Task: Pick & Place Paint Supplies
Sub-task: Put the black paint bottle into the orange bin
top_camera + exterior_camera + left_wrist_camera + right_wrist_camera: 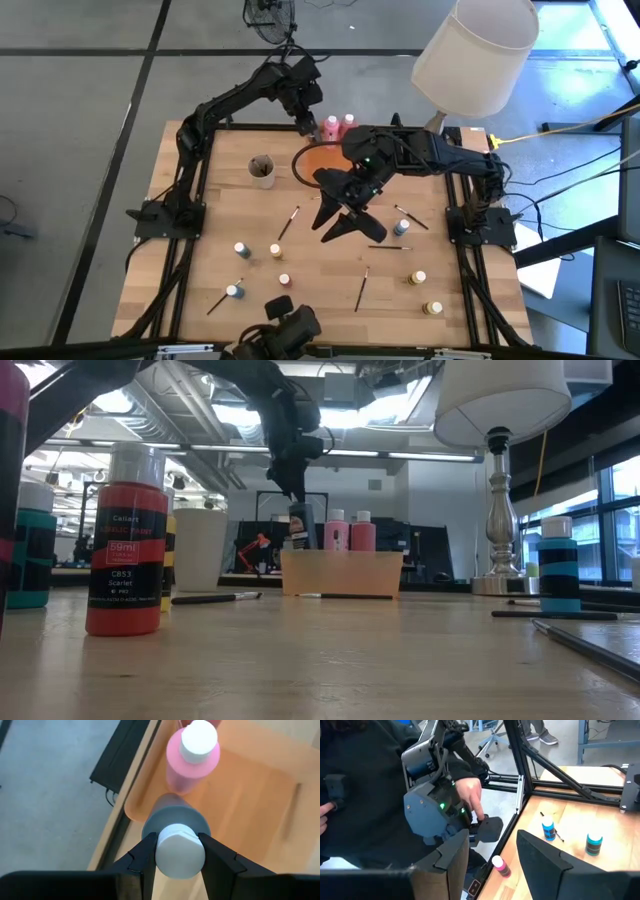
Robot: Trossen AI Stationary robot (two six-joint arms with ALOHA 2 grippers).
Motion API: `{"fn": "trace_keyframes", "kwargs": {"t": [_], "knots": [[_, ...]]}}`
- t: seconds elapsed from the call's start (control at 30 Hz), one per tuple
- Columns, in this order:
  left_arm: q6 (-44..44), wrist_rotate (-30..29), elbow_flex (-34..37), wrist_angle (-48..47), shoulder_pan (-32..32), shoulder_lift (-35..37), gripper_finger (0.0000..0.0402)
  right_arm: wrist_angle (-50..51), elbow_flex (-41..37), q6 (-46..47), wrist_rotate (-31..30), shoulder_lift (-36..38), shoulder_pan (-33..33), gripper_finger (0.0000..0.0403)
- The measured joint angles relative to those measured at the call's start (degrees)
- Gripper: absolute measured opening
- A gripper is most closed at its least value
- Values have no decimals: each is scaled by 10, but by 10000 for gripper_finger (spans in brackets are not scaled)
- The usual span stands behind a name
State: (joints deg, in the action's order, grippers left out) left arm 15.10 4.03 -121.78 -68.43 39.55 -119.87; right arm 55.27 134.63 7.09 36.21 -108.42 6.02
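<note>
I pinch the dark bottle [175, 827] by its white cap between my left gripper [179, 851] fingers, just over the orange tray [250, 800]. My right gripper [492, 852] waits, fingers spread, maybe empty.

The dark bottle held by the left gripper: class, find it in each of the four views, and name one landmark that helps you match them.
High view: mostly hidden under the left gripper, at the orange tray's far edge.
Low view: dark bottle hanging over the tray, left of two pink bottles.
Left wrist view: centre, white cap between the fingers.
Right wrist view: not in it.
Shared landmark: the pink bottles.
</note>
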Motion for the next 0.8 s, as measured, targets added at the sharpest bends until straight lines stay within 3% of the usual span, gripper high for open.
{"fn": "trace_keyframes", "kwargs": {"t": [0.8], "knots": [[63, -31, 0, 10, -21, -30, 117, -31, 0, 51, 0, 0, -16, 171]]}}
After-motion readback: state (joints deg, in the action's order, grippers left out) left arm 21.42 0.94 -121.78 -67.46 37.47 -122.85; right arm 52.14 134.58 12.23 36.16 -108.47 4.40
